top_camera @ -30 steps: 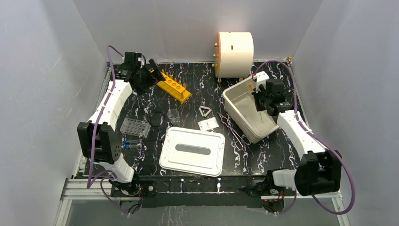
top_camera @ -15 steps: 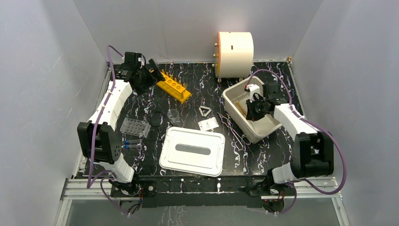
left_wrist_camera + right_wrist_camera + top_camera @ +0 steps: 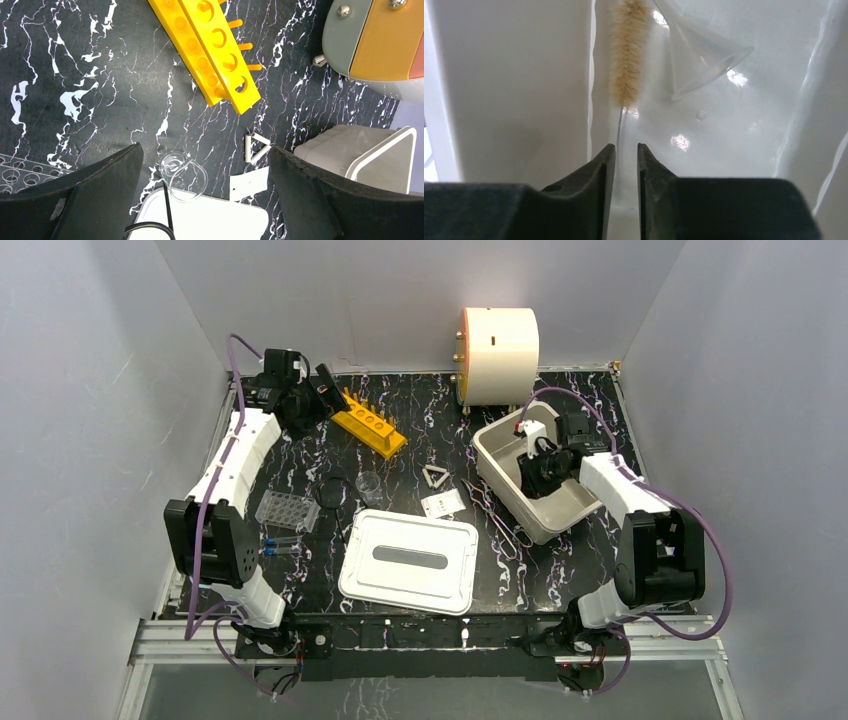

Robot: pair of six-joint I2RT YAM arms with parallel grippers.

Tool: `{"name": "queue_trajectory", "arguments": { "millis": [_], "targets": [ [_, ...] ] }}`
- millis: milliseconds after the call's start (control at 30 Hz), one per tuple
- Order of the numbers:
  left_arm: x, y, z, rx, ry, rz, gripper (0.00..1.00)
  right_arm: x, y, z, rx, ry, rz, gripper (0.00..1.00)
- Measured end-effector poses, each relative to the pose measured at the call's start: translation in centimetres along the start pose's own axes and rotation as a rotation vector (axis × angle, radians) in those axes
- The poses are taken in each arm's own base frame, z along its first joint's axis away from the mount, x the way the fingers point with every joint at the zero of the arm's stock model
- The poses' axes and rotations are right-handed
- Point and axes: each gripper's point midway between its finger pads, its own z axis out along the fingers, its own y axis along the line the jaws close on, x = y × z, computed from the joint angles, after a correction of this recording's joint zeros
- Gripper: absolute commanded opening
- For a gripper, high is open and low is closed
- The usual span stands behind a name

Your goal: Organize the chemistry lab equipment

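My right gripper (image 3: 530, 478) is low inside the white tub (image 3: 497, 472). In the right wrist view its jaws (image 3: 626, 150) stand a narrow gap apart. A bristle brush (image 3: 626, 60) lies ahead along the tub wall, its thin wire running toward the gap. A clear funnel (image 3: 704, 55) lies beside it. My left gripper (image 3: 318, 395) is wide open and empty above the back left, by the orange tube rack (image 3: 370, 423). On the table are the tiny beaker (image 3: 369, 483), white triangle (image 3: 434, 476), well plate (image 3: 287, 510), blue-capped vials (image 3: 280, 545) and wire tongs (image 3: 495, 525).
The cream drum (image 3: 498, 340) stands at the back, just behind the tub. The flat white lid (image 3: 410, 560) lies front centre. A white card (image 3: 442, 503) and a black ring (image 3: 330, 492) lie near the beaker. The left wrist view shows the rack (image 3: 210, 55), beaker (image 3: 182, 175) and triangle (image 3: 255, 147).
My right arm has swung in and lowered its gripper from over the tub's right rim down into the tub, with the brush. The left arm has not moved.
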Motion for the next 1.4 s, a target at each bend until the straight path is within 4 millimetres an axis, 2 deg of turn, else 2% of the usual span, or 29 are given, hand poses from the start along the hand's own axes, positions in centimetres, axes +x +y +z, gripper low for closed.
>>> {"name": "queue_trajectory", "arguments": {
  "millis": [167,233,300,367,467,533,567,633,667,700,733,767,833,867,900,1000,1100,1200,1333,1400],
  "targets": [
    [-0.6,-0.4,-0.3,0.012,-0.016,0.015,0.98,-0.6,0.2,-0.4,-0.004,-0.006,0.033,0.57],
    [-0.7,-0.5,-0.4,0.014,-0.017,0.018,0.98,-1.6,0.0,-1.0,0.010,-0.021,0.050,0.64],
    [-0.6,-0.5,-0.4,0.015,-0.016,0.026,0.98,-4.1,-0.7,-2.4,0.054,-0.065,0.064,0.67],
    [-0.6,-0.4,-0.4,0.014,-0.016,0.036,0.98,-7.3,-1.4,-4.5,0.109,-0.129,0.099,0.60],
    [-0.6,0.0,-0.4,-0.002,-0.016,0.063,0.98,-12.4,-1.5,-7.5,0.140,-0.257,0.158,0.61],
    [-0.5,0.3,-0.4,-0.010,-0.015,0.080,0.98,-15.0,0.4,-8.3,0.125,-0.314,0.163,0.61],
    [-0.5,0.3,-0.4,-0.009,-0.014,0.086,0.98,-16.4,2.4,-8.0,0.105,-0.328,0.140,0.62],
    [-0.5,0.2,-0.5,-0.002,-0.011,0.086,0.98,-20.3,8.1,-6.5,0.020,-0.369,0.050,0.63],
    [-0.4,0.1,-0.5,0.000,-0.011,0.085,0.98,-21.3,10.7,-5.5,-0.016,-0.374,0.015,0.63],
    [-0.4,0.1,-0.6,0.000,-0.011,0.085,0.98,-21.7,12.2,-4.6,-0.030,-0.368,-0.004,0.63],
    [-0.4,0.1,-0.7,0.000,-0.012,0.085,0.98,-21.8,12.6,-4.4,-0.034,-0.366,-0.009,0.63],
    [-0.3,0.2,-0.7,0.000,-0.013,0.085,0.98,-22.2,13.7,-3.4,-0.034,-0.356,-0.017,0.63],
    [-0.1,0.3,-0.9,-0.003,-0.011,0.082,0.97,-22.9,15.2,-0.5,-0.026,-0.332,-0.022,0.64],
    [-0.1,0.4,-1.0,-0.003,-0.011,0.082,0.96,-22.7,16.4,0.2,-0.038,-0.322,-0.036,0.64],
    [0.0,0.5,-1.1,-0.005,-0.015,0.082,0.95,-22.2,17.2,1.8,-0.029,-0.291,-0.041,0.64],
    [0.2,0.7,-1.4,-0.011,-0.016,0.080,0.94,-20.2,18.3,5.2,0.002,-0.203,-0.047,0.65],
    [0.4,1.0,-1.6,-0.018,-0.017,0.077,0.94,-17.8,17.9,8.4,0.058,-0.104,-0.022,0.66],
    [0.3,1.1,-1.7,-0.024,-0.023,0.074,0.94,-16.0,16.3,10.2,0.131,-0.037,0.025,0.65],
    [0.1,1.4,-1.8,-0.039,-0.033,0.071,0.95,-14.8,14.8,11.7,0.199,0.011,0.068,0.54],
    [0.0,1.5,-1.8,-0.044,-0.035,0.070,0.95,-14.8,14.3,12.4,0.222,0.024,0.085,0.47]
  ]
}}
